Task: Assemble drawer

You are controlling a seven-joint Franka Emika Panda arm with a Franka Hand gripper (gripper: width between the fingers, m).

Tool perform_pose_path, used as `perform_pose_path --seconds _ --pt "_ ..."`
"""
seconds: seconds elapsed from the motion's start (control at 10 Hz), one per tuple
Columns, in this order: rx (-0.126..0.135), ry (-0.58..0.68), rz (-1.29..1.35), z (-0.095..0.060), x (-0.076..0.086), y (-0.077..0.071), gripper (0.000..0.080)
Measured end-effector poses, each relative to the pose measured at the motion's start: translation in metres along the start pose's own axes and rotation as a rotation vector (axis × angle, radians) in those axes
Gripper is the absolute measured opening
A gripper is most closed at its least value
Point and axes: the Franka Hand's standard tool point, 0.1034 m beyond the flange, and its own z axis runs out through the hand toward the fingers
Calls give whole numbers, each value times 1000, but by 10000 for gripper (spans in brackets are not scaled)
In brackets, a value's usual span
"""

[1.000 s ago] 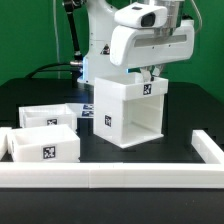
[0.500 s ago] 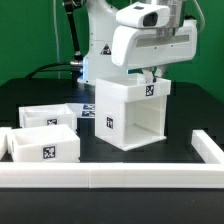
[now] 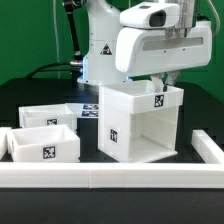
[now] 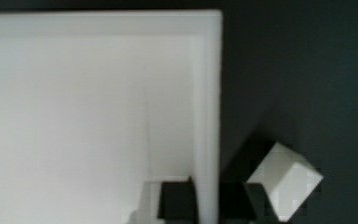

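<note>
The drawer housing (image 3: 138,125), a tall white open-fronted box with square tags, stands upright on the black table. My gripper (image 3: 160,87) comes down from above on the top of its wall on the exterior view's right. In the wrist view the jaws (image 4: 220,197) straddle that white wall (image 4: 105,90), with a dark pad (image 4: 284,176) on each side, shut on it. Two shallow white trays lie at the exterior view's left, one behind (image 3: 45,115) and one in front (image 3: 45,145).
A long white rail (image 3: 110,176) borders the table's front and turns up along the exterior view's right (image 3: 209,149). The marker board (image 3: 88,111) lies flat behind the trays. The arm's white body (image 3: 150,50) hangs above the housing.
The housing and my gripper have moved together toward the front rail and to the exterior view's right. The trays have not moved.
</note>
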Motion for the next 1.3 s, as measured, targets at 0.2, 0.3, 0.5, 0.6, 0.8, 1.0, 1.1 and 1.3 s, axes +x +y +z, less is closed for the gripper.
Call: perform_pose_path --seconds 0.2,0.3,0.5,0.6,0.8,1.0,1.1,1.3 --pt "3 23 128 -1 16 10 38" --pt "6 25 196 -1 17 9 38" --pt "8 26 323 -1 18 7 38" --pt "9 26 373 -1 18 7 38" --pt "14 28 493 0 19 6 38" --pt "30 40 648 -1 28 8 38" --pt "44 48 713 -1 36 10 38" --pt "57 62 841 -4 52 13 38"
